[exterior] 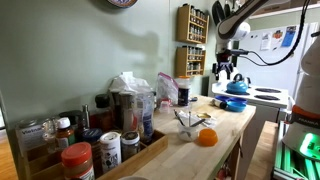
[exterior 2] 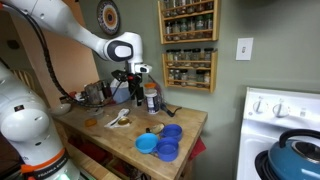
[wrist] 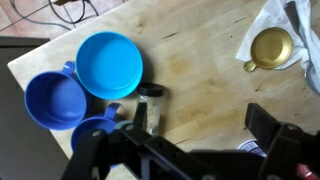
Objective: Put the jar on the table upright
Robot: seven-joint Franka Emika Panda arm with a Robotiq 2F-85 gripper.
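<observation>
Jar [wrist: 150, 100] on table [wrist: 200, 60] beside blue bowls [wrist: 108, 62] — jaws apart above.

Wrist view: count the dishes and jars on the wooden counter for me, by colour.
Light blue bowl: 1
Darker blue cups: 2
Clear jar: 1
Gold cup: 1
Total: 5

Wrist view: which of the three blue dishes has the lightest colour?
The sky-blue bowl at the top; the two cups below it, one left and one lower, are dark blue.
</observation>
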